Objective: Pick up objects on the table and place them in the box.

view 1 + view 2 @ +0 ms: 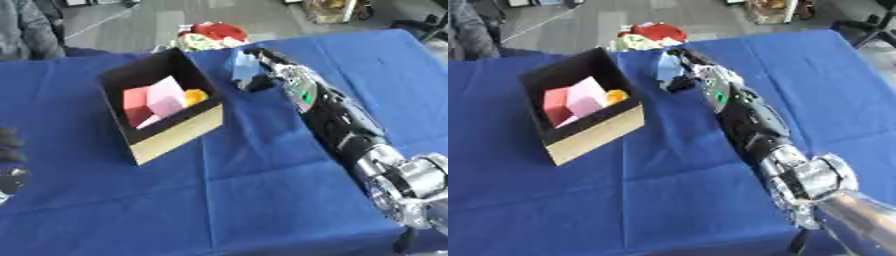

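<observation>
A cardboard box with a dark inside stands on the blue tablecloth at the left of centre. Inside lie a red block, a pink block and a small orange thing. My right arm reaches from the lower right across the table to a spot just right of the box's far corner. There my right hand is shut on a light blue object, held just above the cloth. My left hand shows as a dark shape at the left edge; its fingers are unclear.
A heap of red, white and yellow things lies past the table's far edge. A person's grey sleeve is at the top left corner. Blue cloth stretches in front of the box.
</observation>
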### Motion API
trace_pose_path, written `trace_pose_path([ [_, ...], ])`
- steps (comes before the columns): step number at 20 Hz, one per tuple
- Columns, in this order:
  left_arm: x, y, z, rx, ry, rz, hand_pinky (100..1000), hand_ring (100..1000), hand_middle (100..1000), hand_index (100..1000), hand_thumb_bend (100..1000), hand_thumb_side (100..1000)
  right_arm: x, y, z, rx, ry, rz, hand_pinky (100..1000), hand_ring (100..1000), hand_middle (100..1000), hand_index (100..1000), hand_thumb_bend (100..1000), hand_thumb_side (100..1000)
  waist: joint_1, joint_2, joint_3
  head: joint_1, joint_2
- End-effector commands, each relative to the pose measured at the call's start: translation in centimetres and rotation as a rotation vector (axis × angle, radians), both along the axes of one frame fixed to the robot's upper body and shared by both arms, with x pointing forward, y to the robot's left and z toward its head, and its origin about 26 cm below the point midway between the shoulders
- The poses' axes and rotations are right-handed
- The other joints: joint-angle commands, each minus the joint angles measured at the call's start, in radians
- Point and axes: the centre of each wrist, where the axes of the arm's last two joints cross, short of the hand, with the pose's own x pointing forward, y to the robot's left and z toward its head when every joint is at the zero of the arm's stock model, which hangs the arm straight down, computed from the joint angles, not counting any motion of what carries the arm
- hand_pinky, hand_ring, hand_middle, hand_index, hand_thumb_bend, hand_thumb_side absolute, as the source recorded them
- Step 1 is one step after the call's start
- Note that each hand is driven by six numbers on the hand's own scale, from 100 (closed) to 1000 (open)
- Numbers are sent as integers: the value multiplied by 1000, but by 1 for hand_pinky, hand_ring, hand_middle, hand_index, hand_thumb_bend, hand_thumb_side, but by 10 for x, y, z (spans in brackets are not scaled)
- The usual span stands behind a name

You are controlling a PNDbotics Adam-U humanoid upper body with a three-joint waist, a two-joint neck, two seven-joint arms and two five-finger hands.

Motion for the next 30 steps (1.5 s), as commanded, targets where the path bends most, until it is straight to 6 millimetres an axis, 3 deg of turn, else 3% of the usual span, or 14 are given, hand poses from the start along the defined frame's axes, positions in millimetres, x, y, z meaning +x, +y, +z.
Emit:
trace_pose_path([
  [1, 0, -1, 9, 5, -33, -9, 768, 631, 648, 811, 614, 494, 0, 1, -2, -52, 64, -13, 1000, 1000, 1000, 1000, 421, 404, 2, 5, 1, -4, -2],
  [4, 0, -1, 9, 4, -32, -9, 768, 631, 648, 811, 614, 494, 1, 2, 1, -63, 72, -11, 1000, 1000, 1000, 1000, 421, 404, 3, 5, 1, -4, -2],
  [5, 0, -1, 9, 4, -32, -9, 768, 632, 648, 811, 614, 494, 1, 2, 3, -60, 68, -8, 841, 815, 861, 933, 360, 308, 3, 4, 1, -5, -3],
  [6, 0, -1, 9, 3, -32, -9, 768, 632, 648, 811, 613, 495, 3, 4, 8, -48, 42, -2, 793, 762, 778, 839, 338, 256, 3, 4, 1, -5, -4],
  [8, 0, -1, 9, 2, -32, -9, 768, 632, 645, 811, 615, 494, 3, 7, 16, -36, -20, 5, 714, 683, 665, 738, 272, 146, 2, 4, 1, -7, -6],
  [9, 0, -1, 9, 2, -32, -9, 768, 632, 645, 811, 615, 494, 3, 9, 18, -37, -45, 4, 714, 683, 665, 738, 272, 146, 2, 5, 1, -7, -7],
  [10, 0, -1, 9, 1, -32, -10, 768, 632, 644, 811, 615, 494, 3, 10, 21, -38, -75, 3, 628, 596, 546, 633, 194, 100, 3, 5, 2, -7, -7],
  [11, 0, -1, 9, 1, -33, -10, 768, 632, 644, 811, 615, 494, 3, 11, 23, -39, -101, 0, 628, 596, 546, 633, 194, 100, 3, 5, 2, -8, -8],
  [12, 0, -1, 9, 1, -32, -9, 768, 632, 644, 811, 614, 494, 3, 11, 27, -39, -132, -3, 566, 536, 467, 540, 132, 100, 3, 5, 3, -8, -8],
  [13, 0, -1, 9, 1, -32, -8, 768, 632, 644, 811, 614, 494, 3, 12, 30, -38, -161, -8, 566, 536, 467, 540, 132, 100, 3, 5, 3, -8, -8],
  [15, 0, 0, 9, 1, -32, -5, 768, 632, 643, 810, 613, 494, 3, 12, 41, -32, -231, -18, 512, 483, 370, 433, 100, 100, 1, 4, 3, -7, -7],
  [21, 0, 0, 10, 1, -35, -5, 769, 632, 642, 810, 613, 493, 3, 16, 55, 4, -386, -27, 476, 447, 309, 370, 100, 100, -2, 2, 1, -10, -8],
  [30, 0, 0, 11, 3, -36, -3, 769, 631, 642, 810, 612, 493, 5, 23, 53, 87, -515, -11, 458, 432, 300, 363, 100, 100, -5, -3, -1, -13, -7],
])
